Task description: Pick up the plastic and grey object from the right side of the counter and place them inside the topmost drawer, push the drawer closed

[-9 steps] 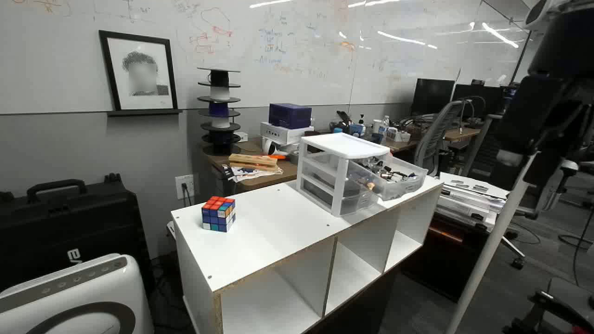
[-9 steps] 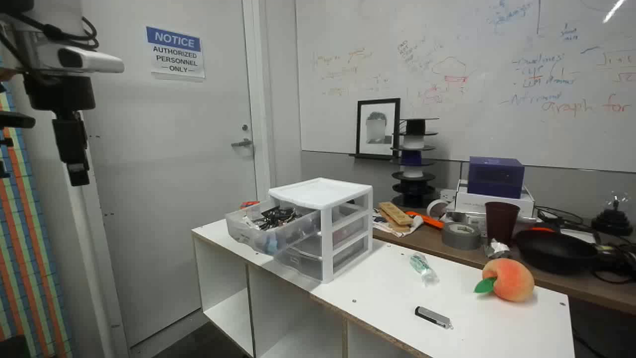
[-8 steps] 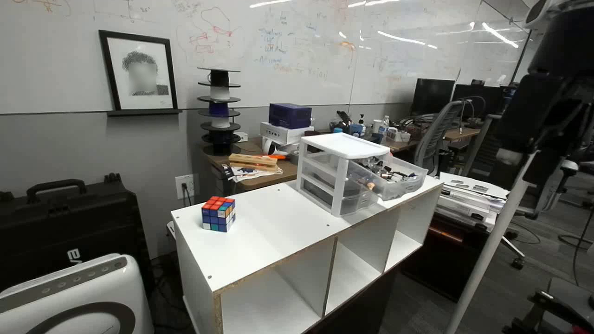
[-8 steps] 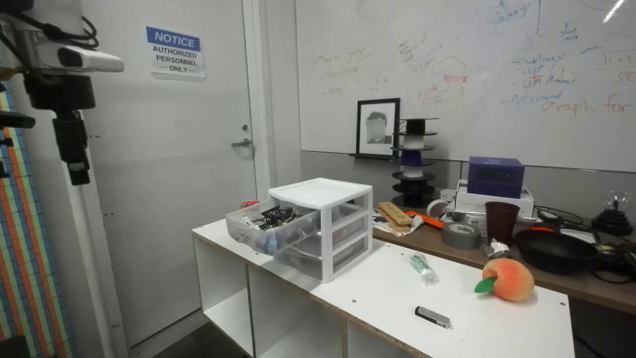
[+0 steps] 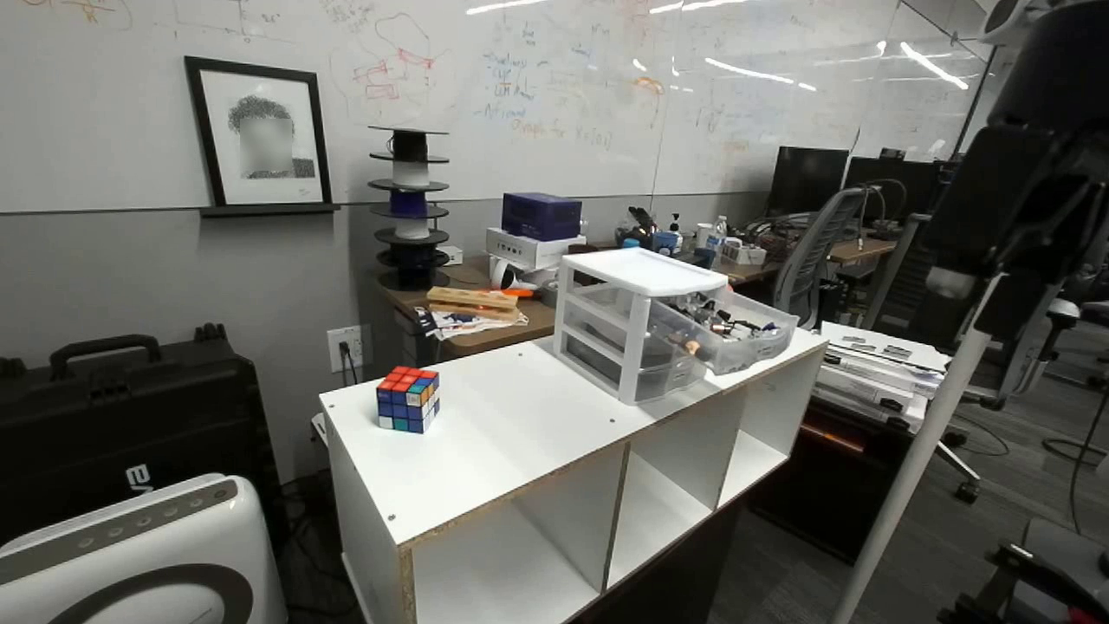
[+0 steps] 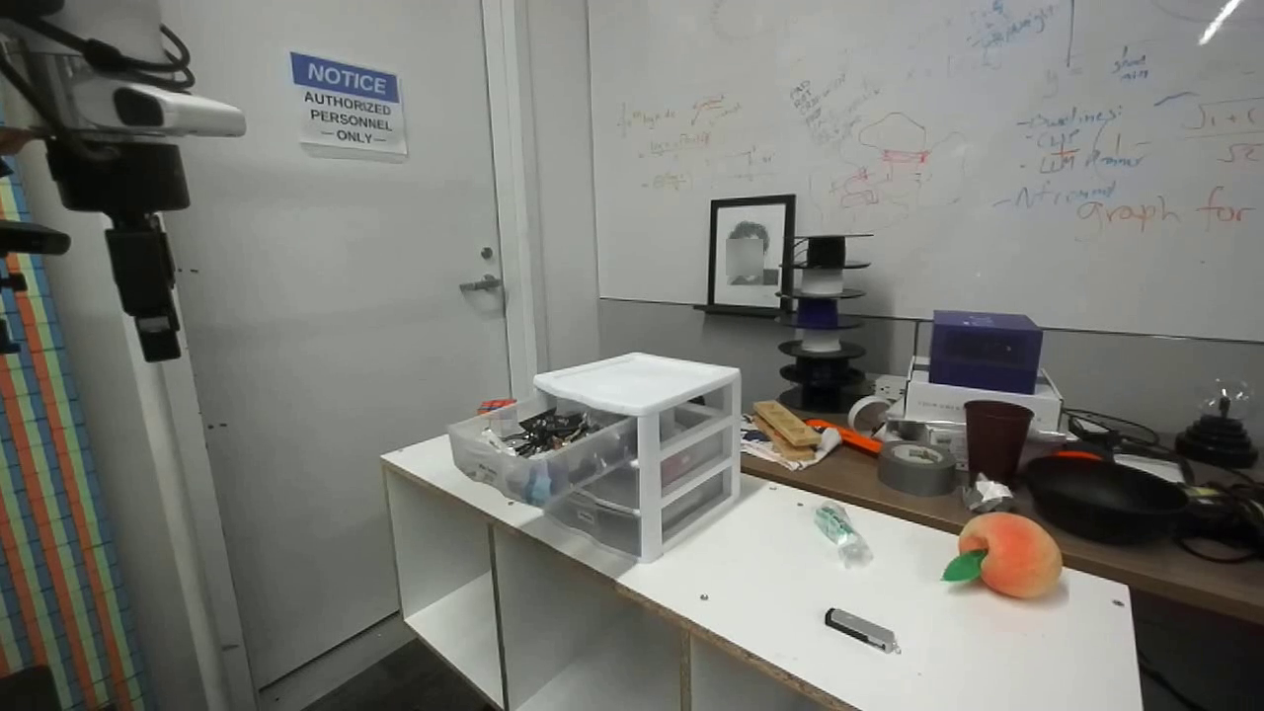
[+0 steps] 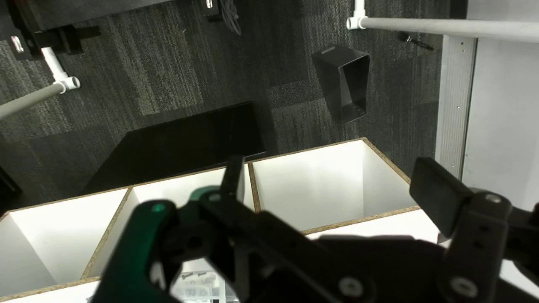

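Plastic packet and grey stick lie apart on the white counter, near a peach. Spread wide and empty, the pincer would best skirt the pulled-out top drawer, then descend straight to close across one item's narrow width. Since a moment ago it has risen slightly; both items are unmoved.

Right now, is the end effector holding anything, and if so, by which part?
Nothing is held: the end effector is open, nothing between its jaws. The plastic-wrapped item and grey object lie on the counter.
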Motion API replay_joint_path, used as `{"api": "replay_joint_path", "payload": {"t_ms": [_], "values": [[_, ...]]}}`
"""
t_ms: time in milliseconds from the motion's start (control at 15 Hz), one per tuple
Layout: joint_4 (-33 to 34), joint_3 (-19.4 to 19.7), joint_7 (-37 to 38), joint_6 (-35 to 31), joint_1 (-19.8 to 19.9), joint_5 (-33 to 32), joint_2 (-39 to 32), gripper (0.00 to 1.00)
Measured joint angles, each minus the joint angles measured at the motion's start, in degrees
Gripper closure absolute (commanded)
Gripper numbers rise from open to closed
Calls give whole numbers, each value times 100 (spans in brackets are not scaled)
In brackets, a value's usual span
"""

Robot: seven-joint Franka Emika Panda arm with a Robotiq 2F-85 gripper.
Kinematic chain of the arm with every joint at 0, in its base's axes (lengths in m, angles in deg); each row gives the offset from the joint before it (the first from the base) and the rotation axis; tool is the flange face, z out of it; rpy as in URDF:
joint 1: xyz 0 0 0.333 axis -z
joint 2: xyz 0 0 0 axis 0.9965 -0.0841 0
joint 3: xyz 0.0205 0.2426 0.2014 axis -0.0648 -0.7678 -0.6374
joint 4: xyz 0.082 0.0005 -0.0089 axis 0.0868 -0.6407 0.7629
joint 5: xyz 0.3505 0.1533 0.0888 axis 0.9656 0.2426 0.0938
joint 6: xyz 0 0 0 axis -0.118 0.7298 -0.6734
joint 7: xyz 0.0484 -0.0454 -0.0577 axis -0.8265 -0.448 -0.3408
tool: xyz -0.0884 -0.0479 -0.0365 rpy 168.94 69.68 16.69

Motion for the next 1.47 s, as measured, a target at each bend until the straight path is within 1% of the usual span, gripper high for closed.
{"api": "replay_joint_path", "payload": {"t_ms": [600,800,933,1200,1467], "values": [[-9,0,0,3,0,0,-4,0],[25,107,0,-10,77,-55,8,0],[181,339,-25,-9,249,-107,45,0],[732,1034,-219,0,747,-163,0,0],[1347,1554,-274,-158,1269,-165,-446,0]]}}
